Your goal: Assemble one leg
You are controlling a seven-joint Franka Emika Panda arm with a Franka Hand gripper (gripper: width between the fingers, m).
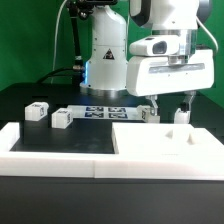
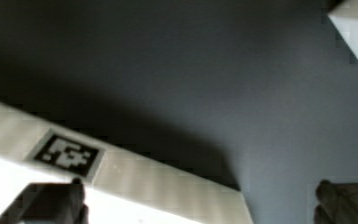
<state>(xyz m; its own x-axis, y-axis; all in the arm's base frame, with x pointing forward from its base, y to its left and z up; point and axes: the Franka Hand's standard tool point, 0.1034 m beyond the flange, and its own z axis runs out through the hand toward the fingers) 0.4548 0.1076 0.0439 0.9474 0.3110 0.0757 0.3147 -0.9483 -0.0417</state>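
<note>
Several small white legs stand on the black table in the exterior view: one (image 1: 38,111) and another (image 1: 62,118) at the left, and two more (image 1: 150,115) (image 1: 181,115) by the back edge of the large flat white panel (image 1: 165,142). My gripper (image 1: 173,106) is open and empty. It hangs just above the table between those two right-hand legs and touches neither. In the wrist view my gripper (image 2: 201,206) is open, with its dark fingertips (image 2: 51,205) far apart. The panel (image 2: 149,185) with a marker tag (image 2: 66,152) lies under it. A leg shows in the wrist view.
The marker board (image 1: 105,112) lies flat on the table behind the legs, in front of the robot base (image 1: 107,65). A thick white L-shaped wall (image 1: 50,152) runs along the front edge and the exterior view's left.
</note>
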